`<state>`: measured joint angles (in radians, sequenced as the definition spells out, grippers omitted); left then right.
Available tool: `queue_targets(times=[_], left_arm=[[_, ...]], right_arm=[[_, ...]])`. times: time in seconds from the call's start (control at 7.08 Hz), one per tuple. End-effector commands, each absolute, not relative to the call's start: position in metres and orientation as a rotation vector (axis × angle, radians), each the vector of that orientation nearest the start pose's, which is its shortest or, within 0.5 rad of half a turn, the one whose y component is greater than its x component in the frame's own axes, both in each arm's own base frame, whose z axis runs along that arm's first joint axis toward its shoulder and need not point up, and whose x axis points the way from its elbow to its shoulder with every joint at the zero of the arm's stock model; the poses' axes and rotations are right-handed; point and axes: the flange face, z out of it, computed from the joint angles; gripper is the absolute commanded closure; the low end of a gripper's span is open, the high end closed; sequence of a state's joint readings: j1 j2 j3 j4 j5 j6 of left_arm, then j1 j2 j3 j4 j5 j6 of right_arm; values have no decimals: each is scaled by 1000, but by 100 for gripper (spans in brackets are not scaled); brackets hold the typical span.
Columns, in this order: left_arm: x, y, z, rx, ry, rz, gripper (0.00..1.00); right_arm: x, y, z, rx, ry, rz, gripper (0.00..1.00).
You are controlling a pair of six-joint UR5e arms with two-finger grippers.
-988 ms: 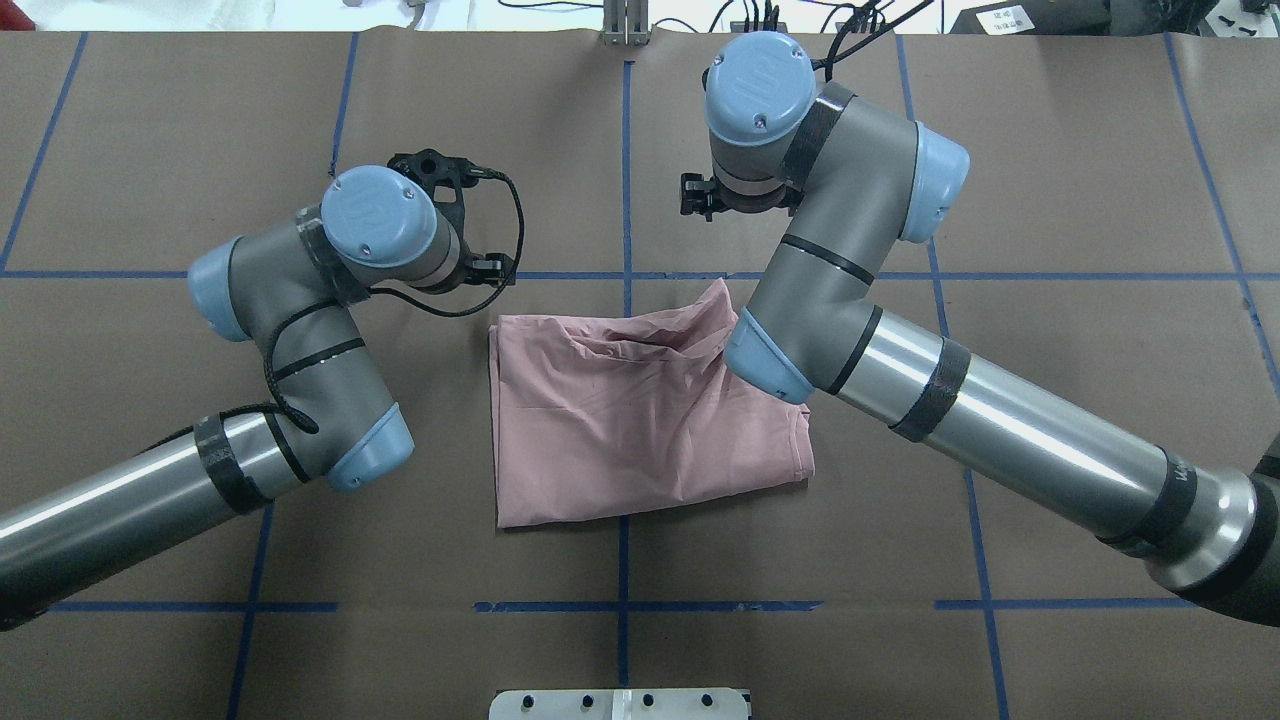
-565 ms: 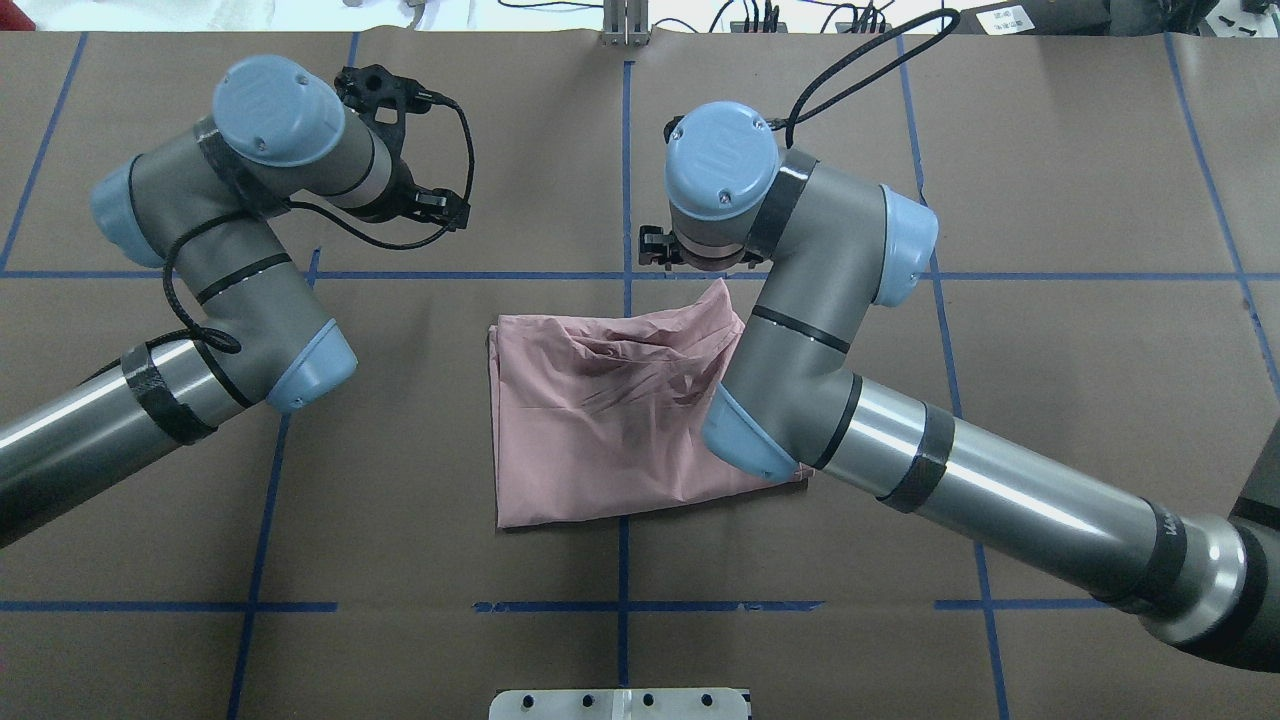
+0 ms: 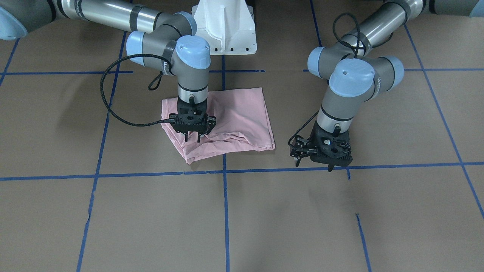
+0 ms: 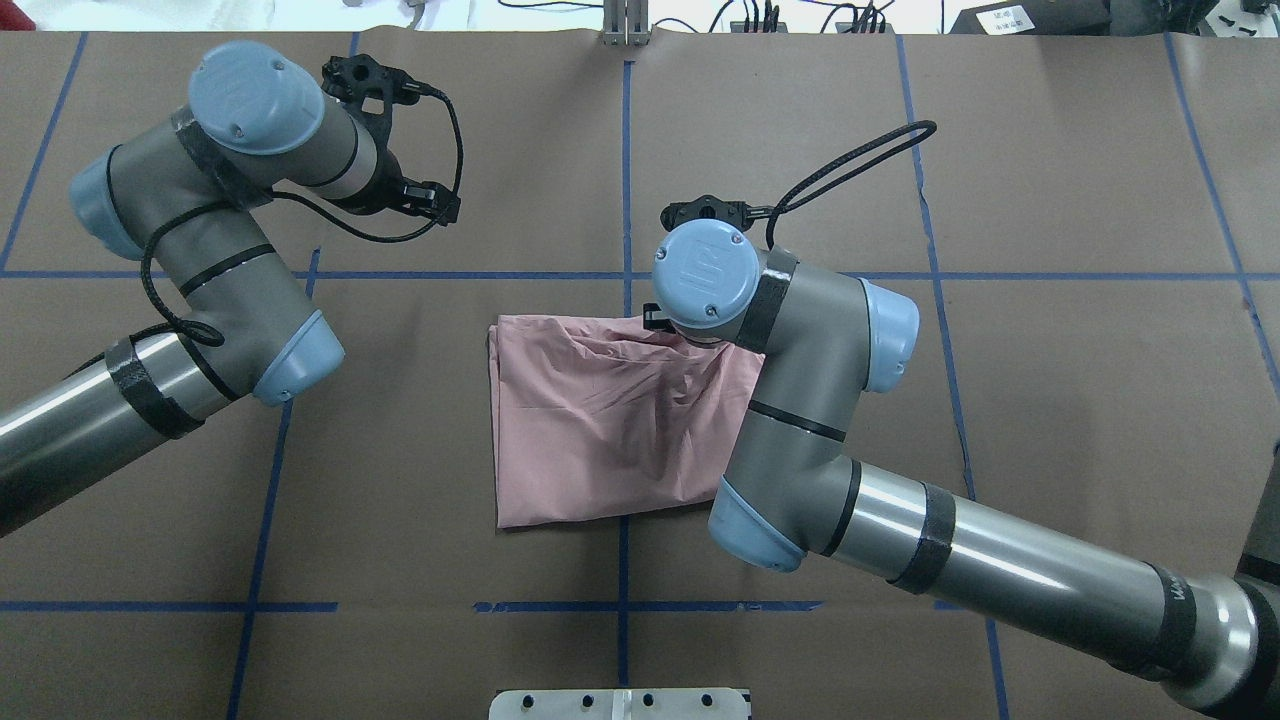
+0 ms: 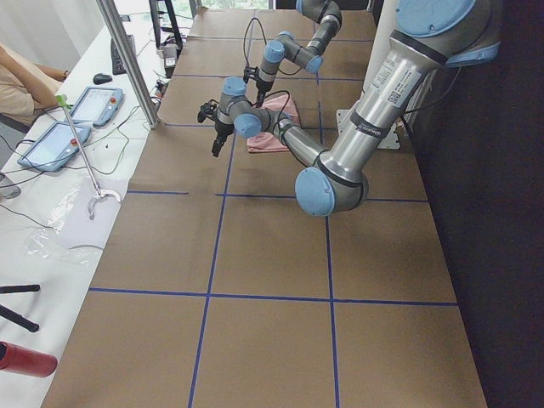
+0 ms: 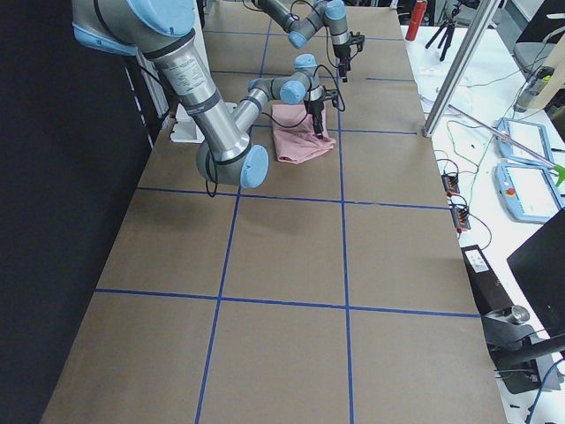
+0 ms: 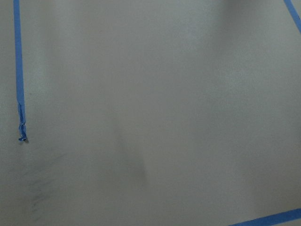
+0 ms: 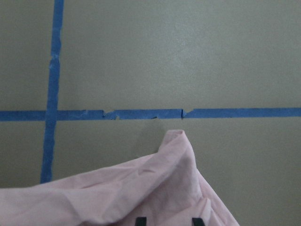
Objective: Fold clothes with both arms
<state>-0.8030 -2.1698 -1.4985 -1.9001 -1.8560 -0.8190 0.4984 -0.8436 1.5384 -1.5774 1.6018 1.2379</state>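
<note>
The t-shirt [image 4: 600, 420], folded and rumpled, is laid at the middle of the table [image 4: 1050, 200]. The right gripper [image 3: 193, 139] is half open and closing over its raised corner nearest the far edge, likely for pinching. The left gripper [image 3: 325, 160] is held over bare table toward the left end, apparently out of the way. It is wide open.
</note>
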Motion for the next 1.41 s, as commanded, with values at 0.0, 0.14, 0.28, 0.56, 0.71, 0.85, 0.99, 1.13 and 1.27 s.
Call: queue_targets(times=[0.0, 0.14, 0.28, 0.56, 0.71, 0.85, 0.99, 1.13, 1.27], left_arm=[[421, -588, 304, 411, 800, 72, 0], [421, -588, 304, 409, 801, 68, 0], [422, -588, 304, 407, 802, 66, 0], [421, -588, 304, 409, 804, 64, 0], [421, -587, 305, 404, 808, 51, 0], [421, -586, 304, 401, 811, 42, 0], [420, -586, 303, 401, 813, 40, 0], [420, -586, 304, 395, 814, 29, 0], [420, -586, 304, 394, 814, 27, 0]], right_arm=[[-577, -454, 245, 244, -642, 157, 58], [-577, -454, 246, 246, -640, 158, 58], [-577, -454, 249, 249, -633, 159, 65], [-581, -455, 247, 245, -635, 168, 100], [-578, -461, 249, 246, -628, 179, 100], [-575, -469, 255, 244, -614, 192, 100], [-575, -483, 266, 247, -588, 209, 100], [-570, -497, 272, 249, -571, 227, 100], [-570, -501, 274, 248, -563, 226, 100]])
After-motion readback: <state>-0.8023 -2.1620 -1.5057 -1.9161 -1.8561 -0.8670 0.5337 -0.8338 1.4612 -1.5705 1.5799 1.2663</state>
